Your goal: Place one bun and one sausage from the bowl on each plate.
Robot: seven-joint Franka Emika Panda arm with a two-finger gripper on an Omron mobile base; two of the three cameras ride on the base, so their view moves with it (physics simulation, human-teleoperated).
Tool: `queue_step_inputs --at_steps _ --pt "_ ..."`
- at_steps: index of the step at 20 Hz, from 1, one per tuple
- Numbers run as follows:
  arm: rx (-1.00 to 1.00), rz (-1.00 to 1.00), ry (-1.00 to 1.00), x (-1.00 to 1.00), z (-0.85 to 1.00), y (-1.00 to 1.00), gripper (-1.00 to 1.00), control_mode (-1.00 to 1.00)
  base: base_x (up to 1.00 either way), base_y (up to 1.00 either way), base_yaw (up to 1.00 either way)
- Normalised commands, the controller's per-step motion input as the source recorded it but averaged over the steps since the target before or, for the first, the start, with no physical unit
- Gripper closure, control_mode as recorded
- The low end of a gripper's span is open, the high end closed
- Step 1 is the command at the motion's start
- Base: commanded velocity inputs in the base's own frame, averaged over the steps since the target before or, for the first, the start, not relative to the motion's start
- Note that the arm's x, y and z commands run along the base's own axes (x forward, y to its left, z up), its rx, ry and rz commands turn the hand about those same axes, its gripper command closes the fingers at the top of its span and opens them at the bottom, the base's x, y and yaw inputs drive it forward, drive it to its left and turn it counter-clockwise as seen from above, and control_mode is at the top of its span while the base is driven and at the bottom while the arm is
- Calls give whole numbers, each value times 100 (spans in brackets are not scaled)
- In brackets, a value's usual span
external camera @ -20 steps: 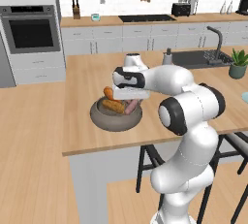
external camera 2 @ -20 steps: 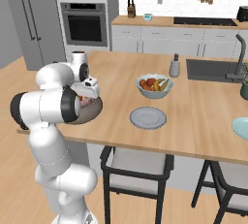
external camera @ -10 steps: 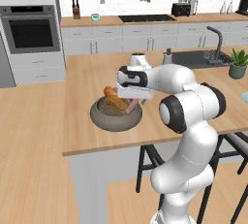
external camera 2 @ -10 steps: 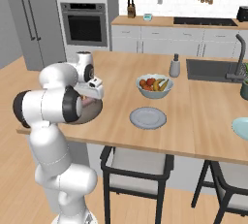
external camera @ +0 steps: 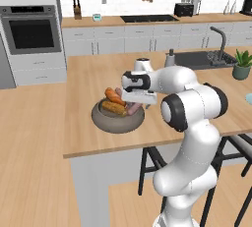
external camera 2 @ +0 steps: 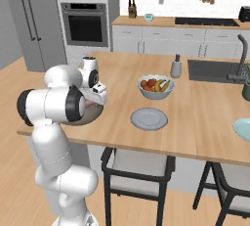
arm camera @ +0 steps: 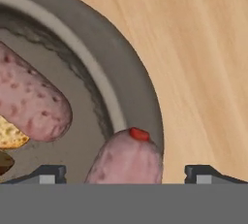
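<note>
The gripper [arm camera: 125, 174] stands wide, its tips either side of one sausage [arm camera: 127, 160] inside the dark bowl [arm camera: 131, 72]; a second sausage [arm camera: 29, 99] lies beyond, touching a tan bun [arm camera: 9, 133]; farther along the counter [external camera 2: 195, 122], a plate [external camera 2: 149, 119].

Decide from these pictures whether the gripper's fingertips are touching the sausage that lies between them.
Apart. In the hand view the two fingertips stand wide on either side of the sausage in the bowl, with bare gaps to each.

a fruit bowl [external camera 2: 156, 87] sits near a soap dispenser [external camera 2: 176, 66].
</note>
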Motion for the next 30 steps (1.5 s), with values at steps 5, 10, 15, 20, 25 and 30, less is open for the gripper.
queue_step_inputs --at_steps 5,10,15,20,25,30 --pt "0 -10 0 0 -5 -4 100 -100 0 0 0" --pt "0 -7 0 -1 1 1 100 -100 0 0 0" --pt "0 0 -3 -5 8 21 100 -100 0 0 0" --pt "1 0 -9 -13 54 9 100 -100 0 0 0" --pt "1 9 -9 -78 31 -65 100 -100 0 0 0" --pt "-2 42 -13 -67 -1 -100 100 -100 0 0 0"
